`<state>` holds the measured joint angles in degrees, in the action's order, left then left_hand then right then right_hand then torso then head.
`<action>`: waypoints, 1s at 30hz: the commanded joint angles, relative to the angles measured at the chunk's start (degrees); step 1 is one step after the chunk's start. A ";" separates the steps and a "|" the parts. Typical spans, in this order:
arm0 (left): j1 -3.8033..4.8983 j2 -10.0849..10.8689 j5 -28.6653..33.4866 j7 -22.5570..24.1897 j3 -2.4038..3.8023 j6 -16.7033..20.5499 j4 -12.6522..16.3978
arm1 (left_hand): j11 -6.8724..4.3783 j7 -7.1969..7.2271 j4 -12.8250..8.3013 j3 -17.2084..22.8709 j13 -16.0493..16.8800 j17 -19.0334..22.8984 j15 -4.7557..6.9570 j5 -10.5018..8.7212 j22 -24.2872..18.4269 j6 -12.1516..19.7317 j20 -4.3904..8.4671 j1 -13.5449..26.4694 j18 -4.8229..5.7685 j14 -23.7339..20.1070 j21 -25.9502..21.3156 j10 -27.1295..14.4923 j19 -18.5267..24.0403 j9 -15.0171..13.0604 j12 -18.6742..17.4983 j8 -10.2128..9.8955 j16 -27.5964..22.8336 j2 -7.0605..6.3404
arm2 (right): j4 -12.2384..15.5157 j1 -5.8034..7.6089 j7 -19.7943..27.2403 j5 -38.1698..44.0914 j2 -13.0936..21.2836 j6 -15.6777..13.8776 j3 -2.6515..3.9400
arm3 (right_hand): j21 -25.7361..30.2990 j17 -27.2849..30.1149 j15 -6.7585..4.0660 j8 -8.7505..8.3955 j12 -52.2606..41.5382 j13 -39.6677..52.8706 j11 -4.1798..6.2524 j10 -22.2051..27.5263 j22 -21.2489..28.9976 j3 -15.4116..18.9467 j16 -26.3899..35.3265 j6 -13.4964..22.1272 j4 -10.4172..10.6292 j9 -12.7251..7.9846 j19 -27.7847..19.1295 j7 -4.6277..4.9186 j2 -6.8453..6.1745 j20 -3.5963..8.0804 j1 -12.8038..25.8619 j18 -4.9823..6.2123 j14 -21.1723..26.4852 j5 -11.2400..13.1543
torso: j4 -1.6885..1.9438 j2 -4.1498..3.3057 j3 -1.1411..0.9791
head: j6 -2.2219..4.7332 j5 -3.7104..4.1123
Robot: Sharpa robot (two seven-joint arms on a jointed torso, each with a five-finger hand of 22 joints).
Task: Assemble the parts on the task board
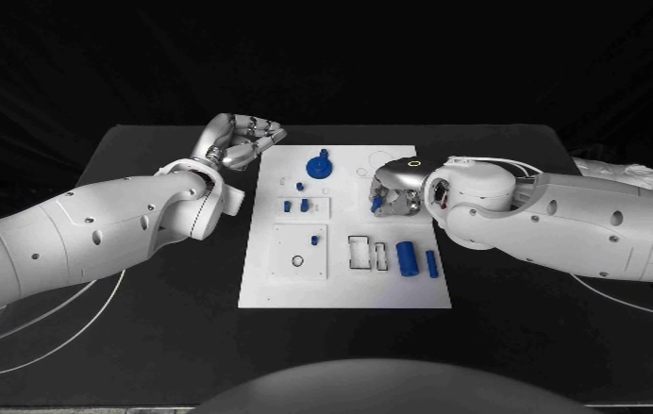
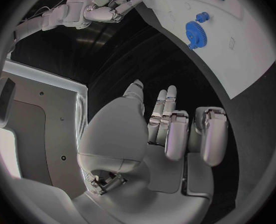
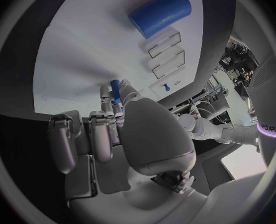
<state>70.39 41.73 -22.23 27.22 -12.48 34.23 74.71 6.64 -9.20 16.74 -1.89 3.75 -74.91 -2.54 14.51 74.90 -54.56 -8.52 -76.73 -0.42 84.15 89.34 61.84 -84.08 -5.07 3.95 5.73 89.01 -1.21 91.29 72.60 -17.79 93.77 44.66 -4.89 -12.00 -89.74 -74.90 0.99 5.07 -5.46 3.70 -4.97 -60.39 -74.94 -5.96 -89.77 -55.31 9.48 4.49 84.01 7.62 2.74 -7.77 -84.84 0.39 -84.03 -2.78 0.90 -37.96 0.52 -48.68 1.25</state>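
The white task board (image 1: 347,287) lies in the middle of the black table. My right hand (image 1: 394,192) hovers over the board's upper right part and pinches a small blue peg (image 3: 115,88) between thumb and finger; its tip (image 1: 377,204) points down at the board. My left hand (image 1: 242,140) sits off the board's far left corner, its fingers (image 2: 175,134) curled in with nothing in them. A blue gear (image 1: 320,165) stands near the board's far edge. Two small blue blocks (image 1: 295,206) sit left of the right hand.
A blue cylinder (image 1: 407,256) and a thinner blue pin (image 1: 431,263) lie on the board's near right part, beside two white rectangular frames (image 1: 367,253). A black ring (image 1: 298,261) and a short blue peg (image 1: 314,240) sit on a raised square plate at the near left.
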 commanded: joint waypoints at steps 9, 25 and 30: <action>0.01 -0.10 -0.30 0.29 0.04 -0.81 -0.03 | -0.34 -0.18 -0.01 -0.26 -0.02 -13.09 0.23 0.26 14.80 -0.39 0.19 0.04 0.19 5.14 -0.16 -0.04 -5.26 0.02 -0.06 -0.36 -0.29 0.58 | 0.31 -0.13 -0.16 0.16 0.19 -1.22 0.00 | -0.26 -15.10 -0.62 0.53 0.05 -0.12 0.25 -1.83 -15.06 -0.76 -0.23 -1.59 0.15 0.15 5.99 -0.23 -0.22 0.89 -0.61 -0.39 -5.97 0.04 | 0.03 0.02 -0.01 | 0.06 0.14; 0.01 -0.15 -0.30 0.19 0.03 -1.19 -0.29 | -0.35 -0.17 -0.02 -0.30 -0.02 -13.04 0.23 0.27 14.78 -0.41 0.20 -0.01 0.18 5.12 -0.20 -0.02 -5.23 0.02 -0.05 -0.37 -0.33 0.66 | 0.40 -0.22 0.02 0.15 0.31 -1.83 0.00 | -0.26 -15.10 -1.38 1.57 0.29 -0.12 1.24 -4.88 -15.06 -1.96 -0.23 -4.95 0.64 0.58 5.99 -1.40 0.42 1.58 -1.23 -0.39 -5.97 0.04 | 0.09 0.00 -0.02 | -0.10 0.11; 0.01 -0.10 -0.30 0.18 0.03 -1.18 -0.28 | -0.35 -0.17 -0.02 -0.30 -0.02 -13.04 0.23 0.27 14.78 -0.41 0.20 -0.01 0.18 5.12 -0.20 -0.02 -5.23 0.02 -0.05 -0.37 -0.33 0.66 | 0.50 -0.25 0.03 0.39 0.42 -2.13 0.00 | -0.26 -15.10 -1.80 2.17 0.13 -0.11 1.72 -6.59 -15.06 -2.57 -0.23 -6.49 0.66 0.88 5.99 -1.92 0.91 1.95 -1.62 -0.39 -5.97 0.04 | 0.07 -0.01 0.01 | 0.13 0.12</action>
<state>70.39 41.72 -22.29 27.13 -12.49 33.99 74.36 6.64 -9.20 16.74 -1.88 3.75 -74.90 -2.54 14.51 74.90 -54.55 -8.52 -76.73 -0.42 84.15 89.35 61.84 -84.08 -5.07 3.95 5.73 89.01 -1.21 91.65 72.42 -17.76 93.60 45.04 -6.78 -11.98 -89.74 -74.94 -0.36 6.88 -5.46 3.66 -3.19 -66.66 -74.92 -8.25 -89.76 -61.00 10.20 4.88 84.01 6.05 3.30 -6.12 -85.85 0.39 -83.90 -2.62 0.98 -37.95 0.51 -48.65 1.33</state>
